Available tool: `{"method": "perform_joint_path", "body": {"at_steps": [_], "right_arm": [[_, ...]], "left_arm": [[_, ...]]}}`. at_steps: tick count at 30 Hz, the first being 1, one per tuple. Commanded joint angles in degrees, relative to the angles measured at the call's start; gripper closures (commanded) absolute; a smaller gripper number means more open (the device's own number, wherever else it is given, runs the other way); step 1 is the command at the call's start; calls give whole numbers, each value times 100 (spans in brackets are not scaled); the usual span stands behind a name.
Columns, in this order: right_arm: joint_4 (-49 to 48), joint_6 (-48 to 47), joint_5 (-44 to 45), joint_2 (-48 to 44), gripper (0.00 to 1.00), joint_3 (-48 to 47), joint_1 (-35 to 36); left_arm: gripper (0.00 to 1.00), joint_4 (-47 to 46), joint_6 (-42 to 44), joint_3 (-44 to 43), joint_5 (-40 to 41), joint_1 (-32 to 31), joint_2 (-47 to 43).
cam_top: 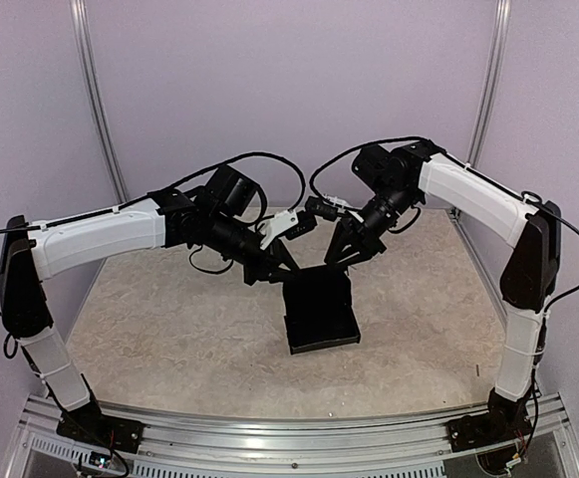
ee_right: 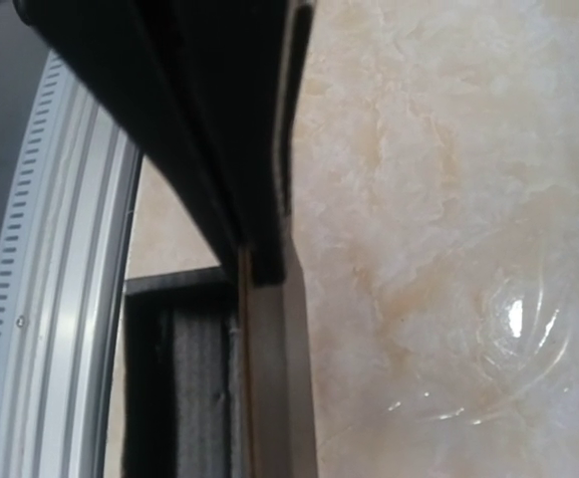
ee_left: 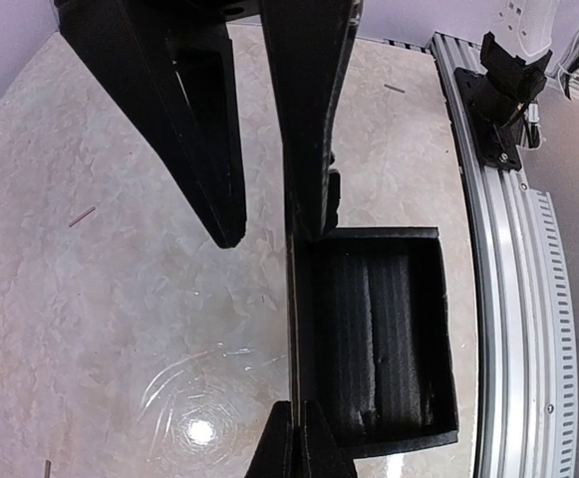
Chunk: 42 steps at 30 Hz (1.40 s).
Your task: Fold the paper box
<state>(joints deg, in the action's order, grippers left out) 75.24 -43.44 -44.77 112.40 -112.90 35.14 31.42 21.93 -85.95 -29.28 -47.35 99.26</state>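
Paper box [cam_top: 319, 311] forms a matte black open tray, walls raised.

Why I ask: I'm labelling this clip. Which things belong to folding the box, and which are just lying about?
For the job:
paper box
left gripper
right gripper

Just there:
table
metal rail
small scrap on the table
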Motion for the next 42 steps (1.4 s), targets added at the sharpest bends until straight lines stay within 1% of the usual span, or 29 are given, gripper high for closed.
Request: {"method": "perform_joint_path", "body": {"at_steps": [1, 4, 9, 12, 15, 18, 21, 24, 27, 29, 31, 33, 35, 37, 39, 42], "right_arm": [[151, -34, -24, 119, 77, -127, 64], [203, -80, -64, 167, 82, -132, 64], [208, -107, -91, 164, 95, -166, 64], [218, -140, -89, 131, 100, -143, 66], [166, -165, -58, 57, 100, -5, 57], [75, -165, -75, -28, 100, 178, 21], [-13, -153, -150, -107, 100, 333, -65], [-104, -139, -277, -198, 100, 502, -190], [-282, -62, -390, -290, 100, 724, -288], [-444, 66, -430, -357, 100, 863, -319], [-719, 290, -453, -460, 100, 1007, -347], [-1190, 636, -505, -655, 100, 1262, -401], [-1739, 1014, -618, -874, 100, 1543, -471], [-2084, 1218, -750, -1034, 100, 1730, -523], [-2139, 1261, -788, -1070, 100, 1726, -521], [-2091, 1269, -832, -1062, 100, 1684, -519]], "left_arm": [[99, -97, 56, -88, -87, -41, -65], [99, -128, 40, -83, -87, -54, -113], [97, -140, -2, -75, -21, -63, -153], [89, -223, -115, -31, 112, -64, -187], [77, -441, -241, 186, 284, -49, -374], [65, -755, -488, 542, 386, 56, -788], [54, -1214, -927, 1119, 378, 356, -1367], [47, -1762, -1490, 1825, -15, 836, -1906], [46, -2172, -2054, 2271, -525, 1168, -2149], [46, -2415, -2370, 2404, -986, 1196, -2130], [46, -2718, -2783, 2469, -1140, 1180, -1966], [43, -3238, -3194, 2591, -1265, 1152, -1807], [42, -3591, -3322, 2691, -1231, 1082, -1720], [42, -3674, -3342, 2650, -1080, 1024, -1630], [42, -3647, -3359, 2510, -1000, 1009, -1508], [42, -3583, -3307, 2271, -1092, 965, -1214]]}}
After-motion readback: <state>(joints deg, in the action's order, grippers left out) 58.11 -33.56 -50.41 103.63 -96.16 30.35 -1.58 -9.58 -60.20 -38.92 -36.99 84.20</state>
